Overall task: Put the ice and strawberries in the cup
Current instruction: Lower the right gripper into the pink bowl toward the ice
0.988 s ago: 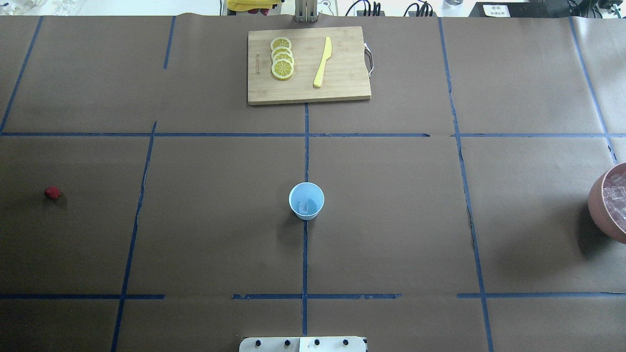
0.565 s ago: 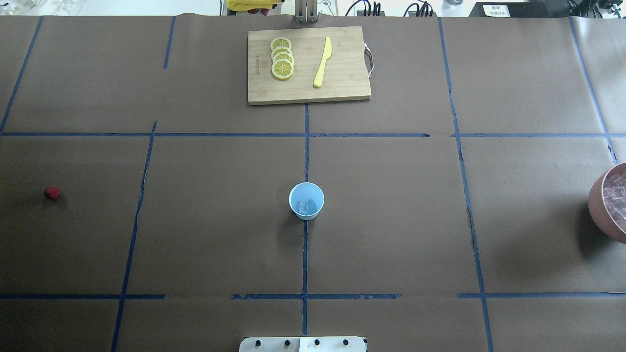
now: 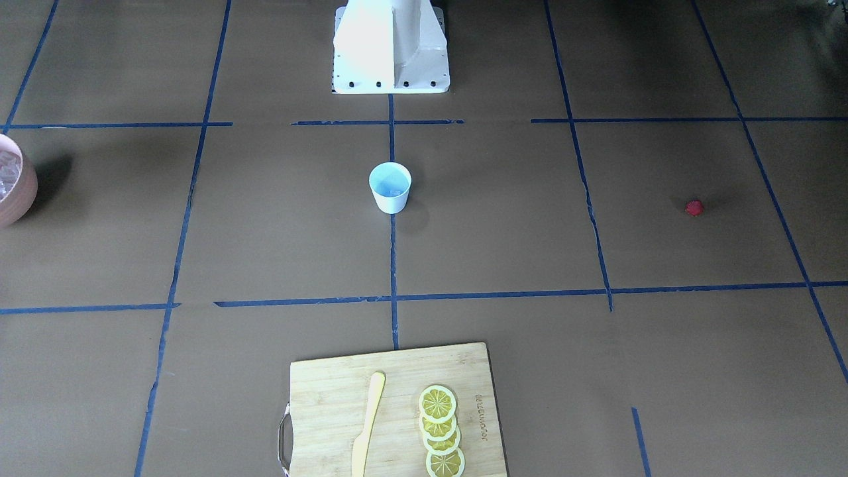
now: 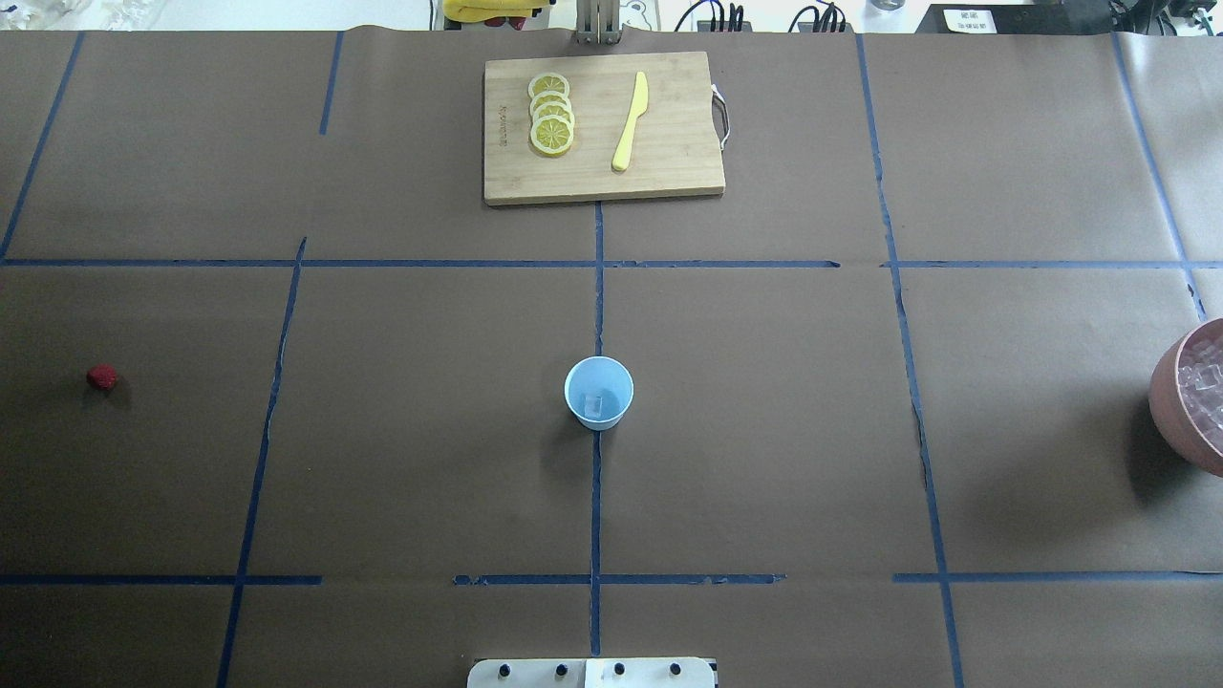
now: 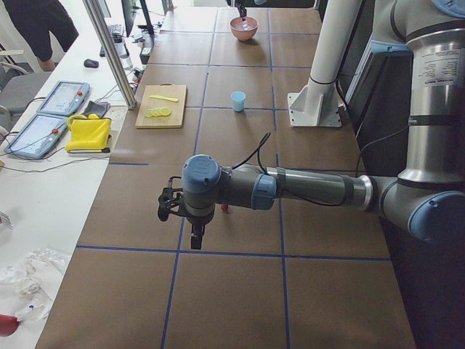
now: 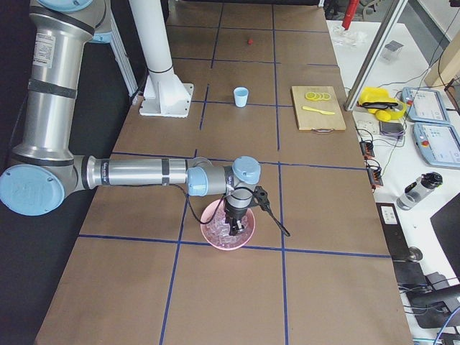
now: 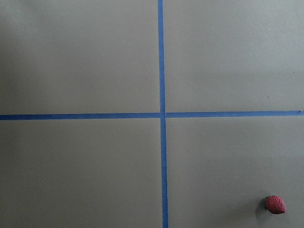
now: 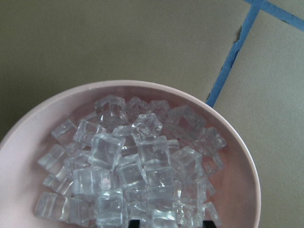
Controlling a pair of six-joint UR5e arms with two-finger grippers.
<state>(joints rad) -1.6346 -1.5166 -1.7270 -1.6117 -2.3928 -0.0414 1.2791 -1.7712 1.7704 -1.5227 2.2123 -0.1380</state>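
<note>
The small cup (image 4: 598, 392) with its pale blue inside stands upright at the table's middle, also in the front-facing view (image 3: 390, 187), with one ice cube (image 4: 594, 405) in it. The strawberry (image 4: 101, 376) lies alone at the far left and shows low right in the left wrist view (image 7: 275, 204). My left gripper (image 5: 193, 234) hangs over the table near the berry; I cannot tell if it is open or shut. My right gripper (image 8: 171, 223) is open just above the pile of ice cubes (image 8: 133, 166) in the pink bowl (image 8: 28, 142), its dark fingertips (image 8: 135, 223) at that view's bottom edge.
The pink bowl (image 4: 1170, 406) sits at the table's right edge. A wooden cutting board (image 4: 669, 143) with lemon slices (image 4: 551, 113) and a yellow knife (image 4: 631, 121) lies at the far middle. The robot base (image 3: 391, 46) stands at the near edge.
</note>
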